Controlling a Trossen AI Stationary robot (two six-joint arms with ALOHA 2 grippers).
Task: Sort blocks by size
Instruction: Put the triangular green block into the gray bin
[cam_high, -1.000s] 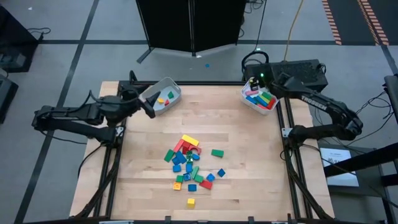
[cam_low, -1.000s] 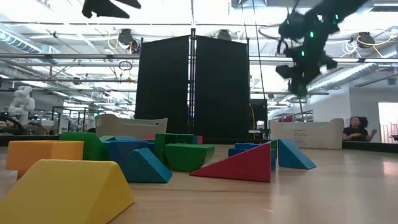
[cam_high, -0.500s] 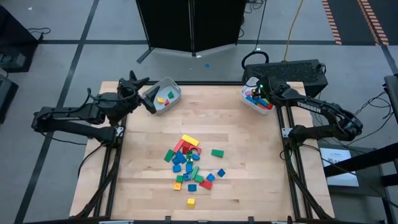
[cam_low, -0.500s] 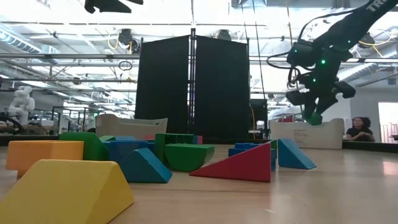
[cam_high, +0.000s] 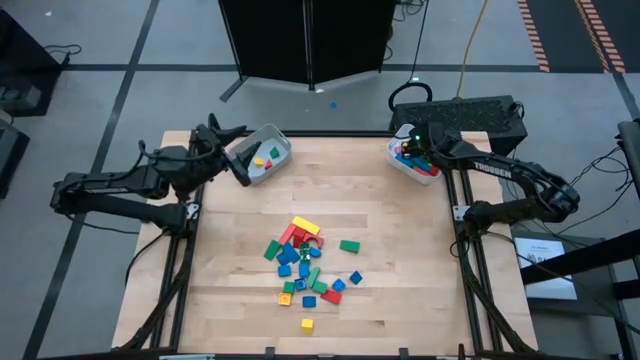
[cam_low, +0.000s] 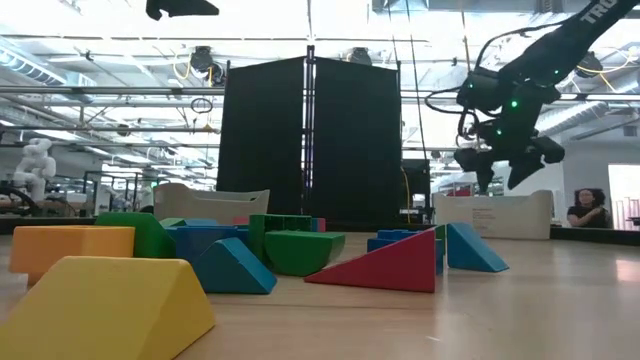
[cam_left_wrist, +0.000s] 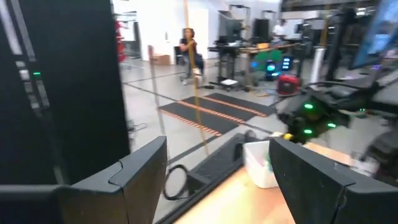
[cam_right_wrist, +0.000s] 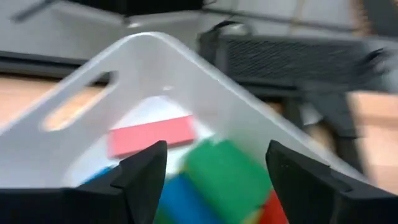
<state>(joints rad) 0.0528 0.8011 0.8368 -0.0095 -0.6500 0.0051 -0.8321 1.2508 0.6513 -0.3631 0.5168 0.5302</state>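
**Blocks heaped mid-tabletop, both tools at the far bins**

Bare wood is seen along the near edge of the tabletop (cam_high: 230, 300) and on both sides of the pile, with open room left and right of it. The blocks (cam_high: 305, 262) are gathered in a loose heap around the middle; a yellow cube (cam_high: 306, 325) lies alone nearest the front, and a green block (cam_high: 349, 246) sits just right of the heap. The long axes of the bars cannot be told.

At the far left corner, the left bin (cam_high: 262, 154) is tilted and holds a few yellow, red and green pieces. The left tool (cam_high: 226, 150) is held beside it, fingers spread wide and empty. At the far right corner, the right bin (cam_high: 399, 167) is filled with red, blue and green blocks. The right tool (cam_right_wrist: 214, 177) hangs over it, fingers apart, nothing gripped.
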